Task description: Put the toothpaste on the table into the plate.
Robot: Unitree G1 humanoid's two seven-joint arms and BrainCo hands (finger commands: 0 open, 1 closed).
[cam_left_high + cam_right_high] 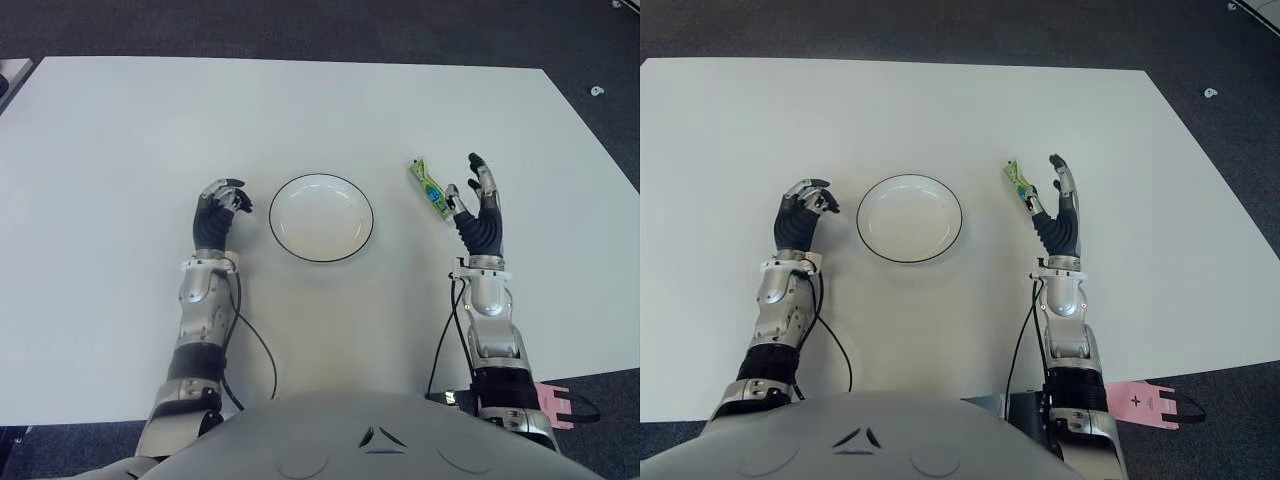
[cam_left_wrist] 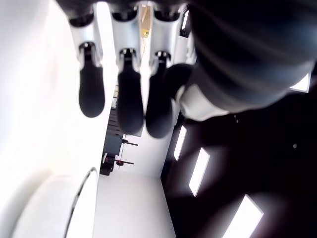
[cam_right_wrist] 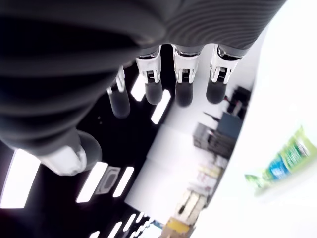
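Two hands show over the white desk [image 1: 120, 130], one on each side of the plate [image 1: 321, 217]. The right hand [image 1: 478, 205] is to the right of the plate with its fingers [image 3: 183, 84] extended and spread, holding nothing. The toothpaste [image 1: 430, 188] lies flat on the desk just beside that hand, between it and the plate, clear of the plate's rim; whether the thumb touches the tube cannot be told. The left hand [image 1: 220, 207] shows just left of the plate, its fingers [image 2: 130, 96] loosely curled and empty. The plate has nothing in it.
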